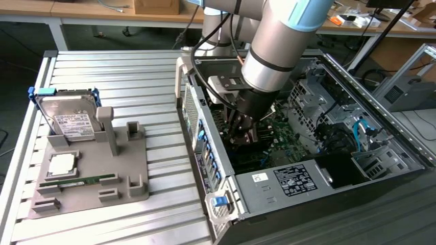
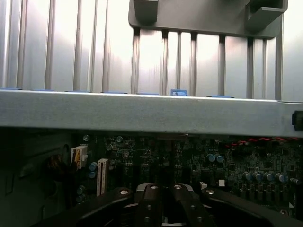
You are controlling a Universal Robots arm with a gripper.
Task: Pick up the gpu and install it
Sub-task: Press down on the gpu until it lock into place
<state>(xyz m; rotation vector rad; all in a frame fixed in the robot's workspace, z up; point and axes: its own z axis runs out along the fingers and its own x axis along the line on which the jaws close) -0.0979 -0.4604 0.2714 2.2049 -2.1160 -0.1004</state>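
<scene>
On the exterior view's left, the grey holder [image 1: 95,173] keeps the hard drive [image 1: 68,120] and memory stick [image 1: 78,180]; no gpu is there. At centre, the tool [image 2: 163,201], closed, reaches inside the open computer case [image 1: 286,199]. I cannot make out the gpu; installing looks underway. Ribbed metal tabletop [image 1: 122,76], cluttered workshop.

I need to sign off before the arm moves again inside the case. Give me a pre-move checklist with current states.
1. Gripper inside the open computer case, above the motherboard: ok.
2. Fingers closed: ok.
3. GPU held between the fingers: cannot tell.
4. GPU seated in its slot: cannot tell.
5. Hard drive upright in the grey parts holder: ok.
6. Memory stick lying in the holder: ok.
</scene>
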